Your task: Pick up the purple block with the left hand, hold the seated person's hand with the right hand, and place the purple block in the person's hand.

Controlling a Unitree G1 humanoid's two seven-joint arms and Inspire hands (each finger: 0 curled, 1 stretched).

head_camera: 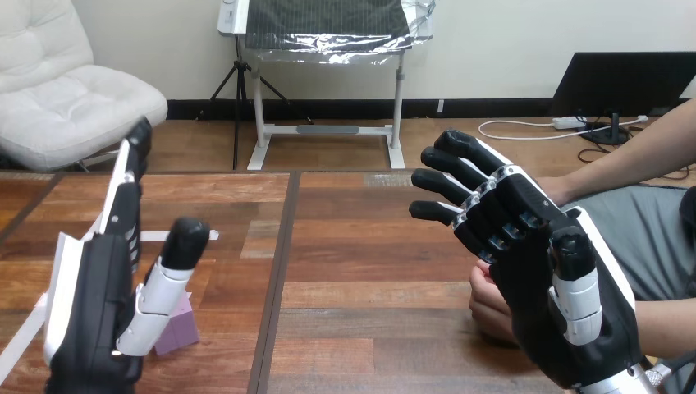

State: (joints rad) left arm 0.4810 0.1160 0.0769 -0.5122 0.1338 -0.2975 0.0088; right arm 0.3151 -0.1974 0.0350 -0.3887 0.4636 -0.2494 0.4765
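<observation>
Ideally, the robot's black-and-white left hand [90, 304], open with the small purple cube-like block [179, 328] lying on the brown wooden worktop [369, 246] just beyond its thumb, should lower and close squarely round it, while the open right hand [542, 271] waits with the person's hand [491, 304] just behind its palm.

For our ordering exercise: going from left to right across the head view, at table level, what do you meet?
In order: left hand → purple block → dark seam in the table → right hand. The person's hand lies partly behind the right hand, so it is left out of the order.
</observation>
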